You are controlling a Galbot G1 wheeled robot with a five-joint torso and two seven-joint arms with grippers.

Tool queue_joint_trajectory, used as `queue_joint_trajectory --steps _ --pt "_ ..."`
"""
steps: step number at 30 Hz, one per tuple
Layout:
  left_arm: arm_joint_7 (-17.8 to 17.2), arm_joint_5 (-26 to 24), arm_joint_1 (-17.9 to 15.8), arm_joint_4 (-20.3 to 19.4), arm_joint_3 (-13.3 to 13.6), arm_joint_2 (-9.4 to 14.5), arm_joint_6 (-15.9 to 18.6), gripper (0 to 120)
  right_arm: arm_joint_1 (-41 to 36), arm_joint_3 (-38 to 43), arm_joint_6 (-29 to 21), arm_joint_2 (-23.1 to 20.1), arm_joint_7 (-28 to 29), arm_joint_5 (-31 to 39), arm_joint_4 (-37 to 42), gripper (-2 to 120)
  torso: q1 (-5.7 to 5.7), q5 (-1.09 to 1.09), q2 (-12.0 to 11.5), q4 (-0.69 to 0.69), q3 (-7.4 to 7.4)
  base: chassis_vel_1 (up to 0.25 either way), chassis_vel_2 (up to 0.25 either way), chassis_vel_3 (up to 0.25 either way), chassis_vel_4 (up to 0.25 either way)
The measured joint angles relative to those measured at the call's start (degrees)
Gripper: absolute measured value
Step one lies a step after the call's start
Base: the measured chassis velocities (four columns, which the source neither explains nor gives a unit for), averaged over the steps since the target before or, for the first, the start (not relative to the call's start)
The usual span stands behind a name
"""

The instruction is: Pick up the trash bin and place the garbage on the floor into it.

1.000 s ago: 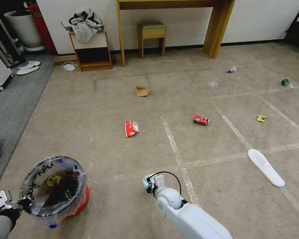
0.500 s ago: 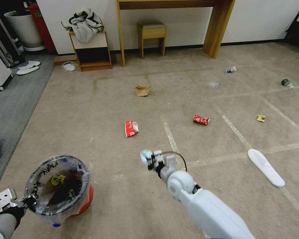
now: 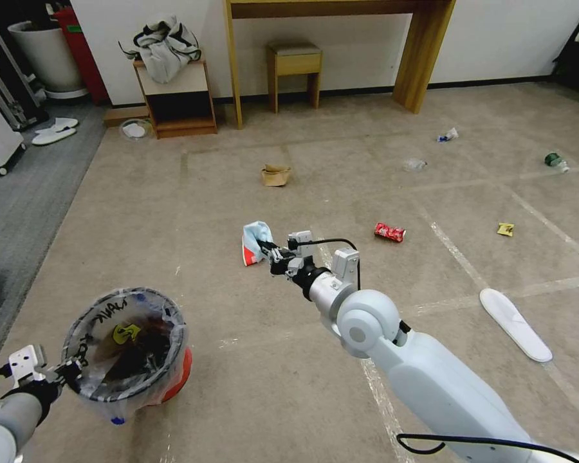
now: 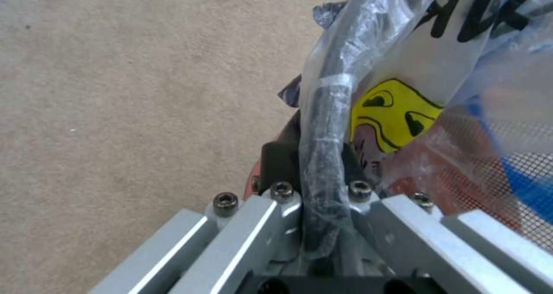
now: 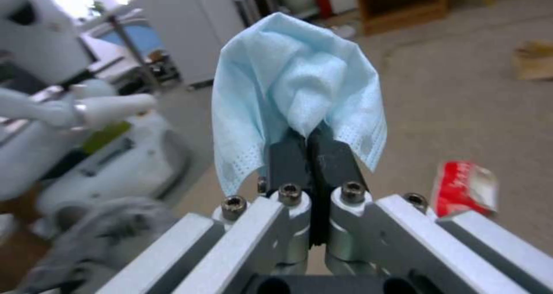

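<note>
the fingers (image 5: 288,156) of the right gripper (image 5: 310,149) pinch the blue mask (image 5: 300,86), so carry it level toward seven o'clock and let go only above the trash bin (image 3: 132,350), whose rim the left gripper (image 4: 314,164) clamps above the floor (image 3: 174,212).

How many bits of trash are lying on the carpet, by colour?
Red: 2, red wrapper and red can
Brown: 1, paper bag
Yellow: 1, yellow wrapper
Clear: 1, clear plastic
White: 1, paper scrap
Green: 1, green bottle
Total: 7
Blue mask held in right gripper: not counted
</note>
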Motion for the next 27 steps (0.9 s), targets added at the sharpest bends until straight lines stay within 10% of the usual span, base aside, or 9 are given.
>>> queue_joint_trajectory --steps 16,27 --pt "-0.26 -0.5 -0.92 0.08 0.9 1.03 0.06 1 6.32 -11.02 -1.62 -1.39 0.95 5.82 6.46 0 0.0 0.0 0.0 0.01 -0.01 0.0 0.0 0.0 0.0" --pt "-0.48 -1.43 -1.54 0.11 0.65 1.38 0.06 1 16.81 -25.64 -6.93 11.47 8.6 10.26 -1.63 0 0.0 -0.01 0.0 0.01 0.0 0.0 0.0 0.0 0.0"
